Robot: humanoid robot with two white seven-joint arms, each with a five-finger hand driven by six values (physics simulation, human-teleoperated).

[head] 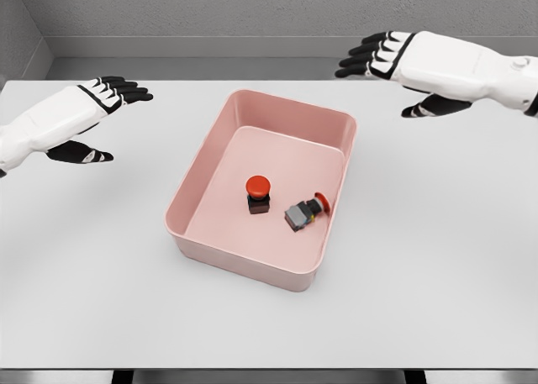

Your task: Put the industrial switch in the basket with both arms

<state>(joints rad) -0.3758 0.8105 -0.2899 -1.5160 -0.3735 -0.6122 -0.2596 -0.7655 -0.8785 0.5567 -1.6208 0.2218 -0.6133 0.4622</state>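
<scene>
table [437,258]: white, flat top, fills most of view | wall [252,6]: grey, behind table's far edge | floor [168,67]: grey strip between them

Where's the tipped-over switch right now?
In the head view, the tipped switch lies on its side inside the pink basket, against the right wall, just right of the upright switch.

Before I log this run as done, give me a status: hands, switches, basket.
Left hand open, right hand open, both clear of the basket. Upright switch and tipped switch inside it. Nothing in the way.
</scene>
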